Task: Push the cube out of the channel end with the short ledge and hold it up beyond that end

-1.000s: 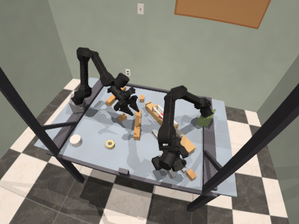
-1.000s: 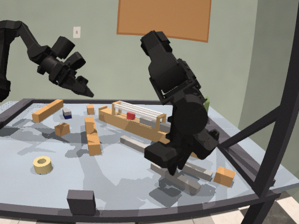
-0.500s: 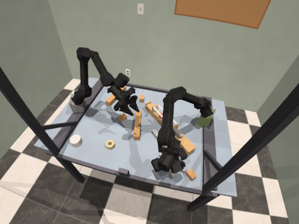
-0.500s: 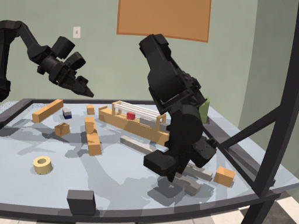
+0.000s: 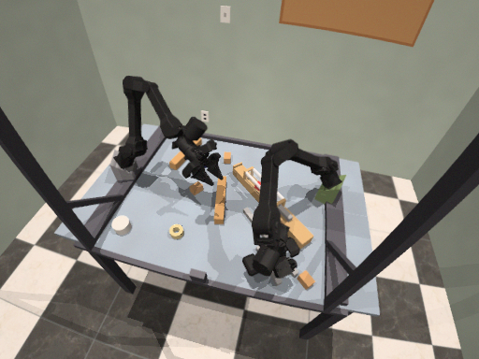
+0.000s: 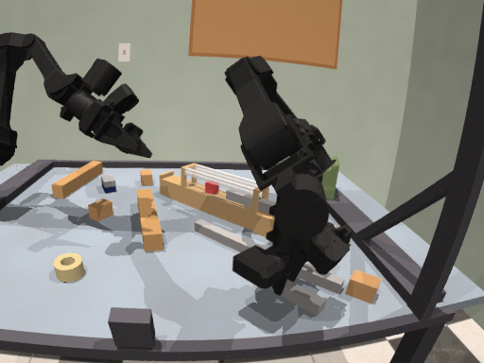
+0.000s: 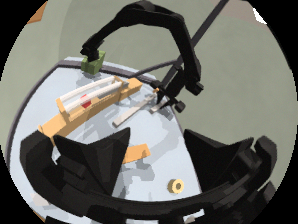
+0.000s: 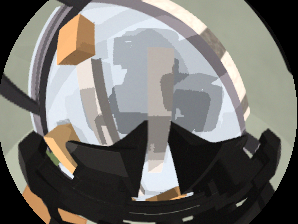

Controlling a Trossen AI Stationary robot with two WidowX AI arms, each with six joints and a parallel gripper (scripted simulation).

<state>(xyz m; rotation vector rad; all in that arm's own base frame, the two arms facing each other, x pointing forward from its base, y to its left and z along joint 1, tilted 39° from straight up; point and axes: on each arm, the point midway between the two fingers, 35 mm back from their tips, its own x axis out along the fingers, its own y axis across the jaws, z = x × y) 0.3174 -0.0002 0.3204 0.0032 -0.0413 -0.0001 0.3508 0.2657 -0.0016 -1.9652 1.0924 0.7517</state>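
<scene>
No text, label, brand, number or sign can be read on anything in view.
</scene>
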